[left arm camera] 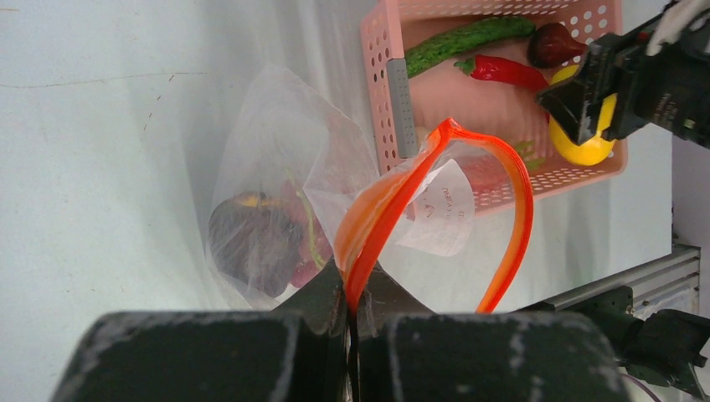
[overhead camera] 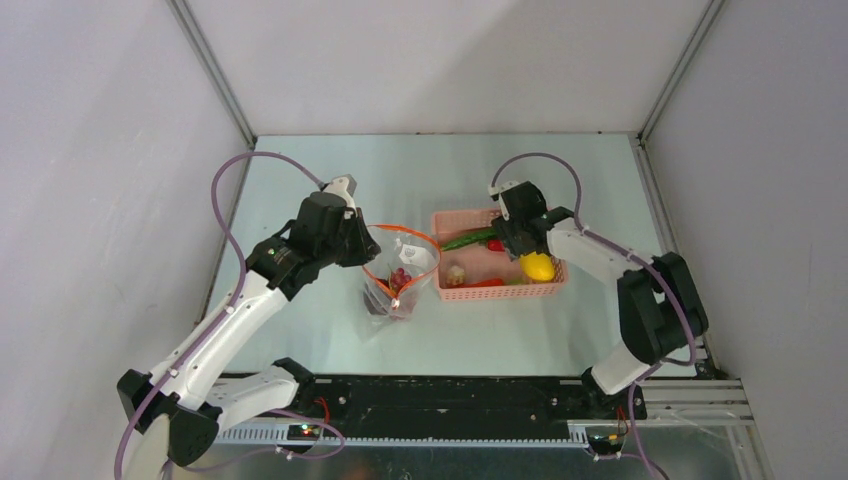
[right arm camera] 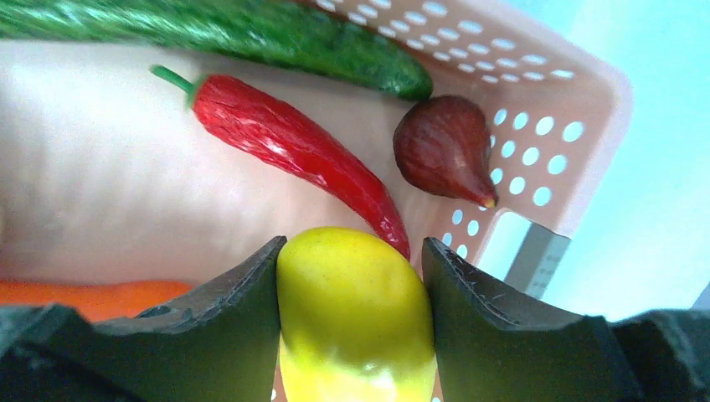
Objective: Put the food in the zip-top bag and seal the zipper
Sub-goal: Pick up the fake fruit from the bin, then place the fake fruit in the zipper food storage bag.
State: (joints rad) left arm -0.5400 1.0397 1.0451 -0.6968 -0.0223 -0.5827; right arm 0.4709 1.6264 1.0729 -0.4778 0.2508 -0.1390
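Closest to the arm bases, the bag (left arm camera: 276, 151) is standing on the table (overhead camera: 300, 330) just left of the basket (right arm camera: 536, 92). The left gripper (left arm camera: 347, 311) is pinching one end of the zipper (left arm camera: 393, 197), jaws clamped tight on it, so the orange strip is bowing out into an open loop. A dark fruit (left arm camera: 247, 243) is already sitting in the bottom, with what might be the grapes (overhead camera: 400, 280) beside it, though the plastic's too crinkly to say for sure.

Further out, the right gripper (right arm camera: 352, 260) is reaching into the basket, jaws squeezing the lemon (right arm camera: 356, 335) from both sides. Beyond that, the chili (right arm camera: 293, 146), the cucumber (right arm camera: 251, 33) and a fig-shaped fruit (right arm camera: 444, 146) are lying toward the far wall.

So I'm reading this as mid-loading: lemon grabbed, not yet lifted out. Next it's going to need raising clear of the basket wall, swinging left over the loop and dropping in without knocking the mouth shut. Zipping is coming way later.
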